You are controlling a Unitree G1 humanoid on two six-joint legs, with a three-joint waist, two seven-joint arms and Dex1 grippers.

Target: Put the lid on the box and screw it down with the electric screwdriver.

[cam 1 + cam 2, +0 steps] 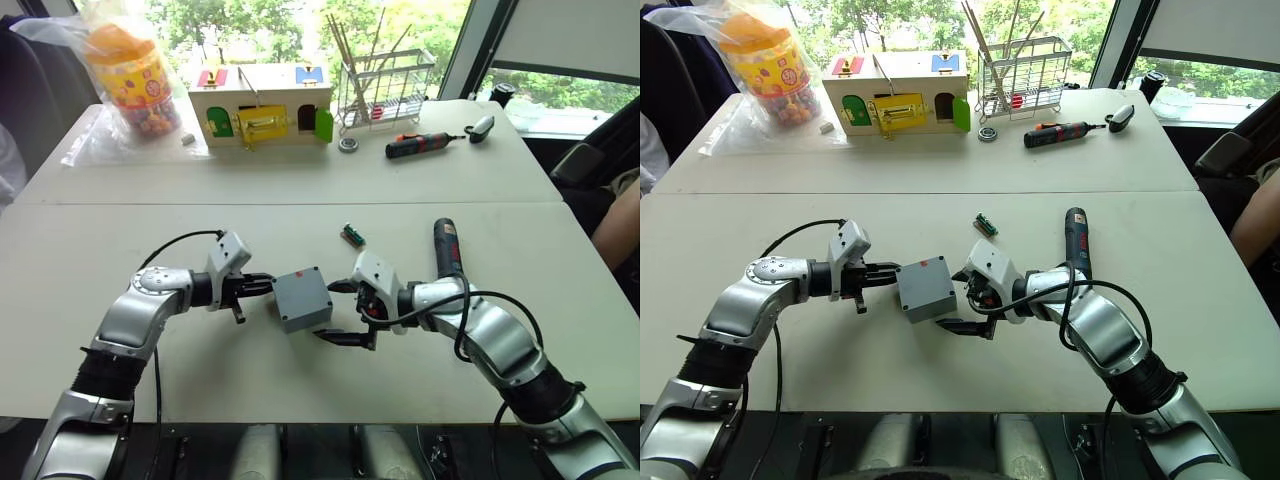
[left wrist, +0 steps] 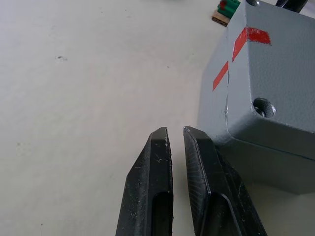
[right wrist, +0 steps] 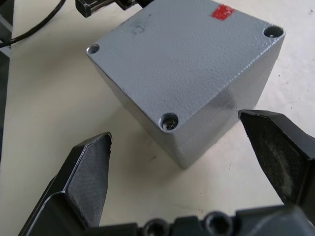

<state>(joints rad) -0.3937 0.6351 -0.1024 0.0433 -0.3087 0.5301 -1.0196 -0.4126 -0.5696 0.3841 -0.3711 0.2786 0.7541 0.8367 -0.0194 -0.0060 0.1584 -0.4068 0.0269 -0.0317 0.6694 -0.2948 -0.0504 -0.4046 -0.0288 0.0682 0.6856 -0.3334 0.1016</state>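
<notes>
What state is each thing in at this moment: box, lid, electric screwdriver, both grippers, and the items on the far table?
box: on the table, between the grippers.
lid: seated on the box, screw holes visible at corners.
electric screwdriver: lying flat, unheld.
left gripper: shut, fingertips at the box's side.
right gripper: open, jaws straddling a box corner.
black-and-orange screwdriver: lying on the far table.
toy house: green door swung open.

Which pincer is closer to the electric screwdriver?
Right. The right pincer is at the box, well to the left of the electric screwdriver; the left pincer sits on the box's far side.
</notes>
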